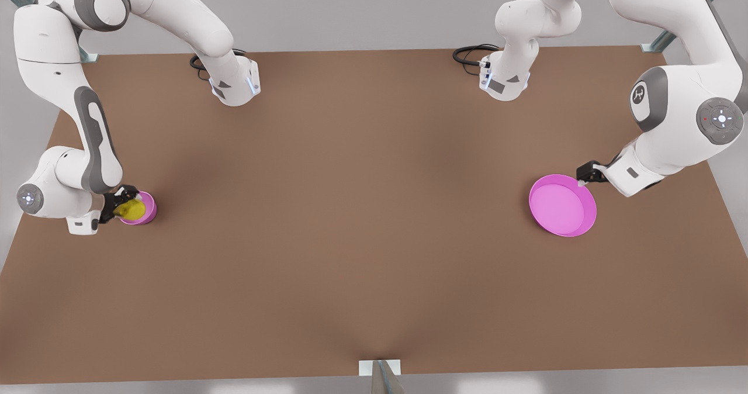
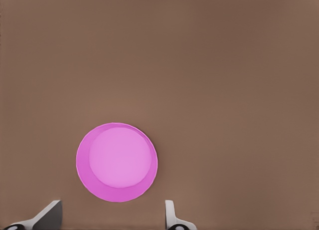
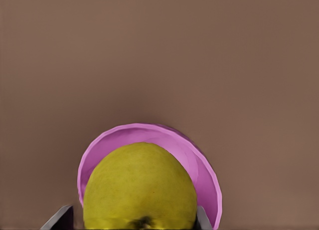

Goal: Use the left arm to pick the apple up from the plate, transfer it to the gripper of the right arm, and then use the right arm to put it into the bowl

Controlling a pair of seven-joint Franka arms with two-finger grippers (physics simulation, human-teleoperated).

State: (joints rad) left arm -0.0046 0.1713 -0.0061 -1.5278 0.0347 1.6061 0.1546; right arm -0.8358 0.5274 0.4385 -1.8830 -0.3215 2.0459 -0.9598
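The yellow-green apple [image 1: 132,210] [image 3: 139,185] sits between the fingers of my right gripper [image 1: 125,206] [image 3: 132,221], which is shut on it. It is at the front view's left, right over the small deep pink bowl [image 1: 149,208] [image 3: 202,162]. The apple covers most of the bowl's opening. I cannot tell whether it touches the bowl. The wide pink plate [image 1: 561,205] [image 2: 117,162] lies bare at the front view's right. My left gripper [image 1: 584,179] [image 2: 109,217] hovers at the plate's far rim, open, with its pale fingertips [image 2: 170,214] spread and nothing between them.
Both arm bases stand at the back of the brown table [image 1: 362,218], each with black cables [image 1: 470,54] beside it. A small metal bracket [image 1: 380,369] sits at the table's near edge. Wide open tabletop lies between bowl and plate.
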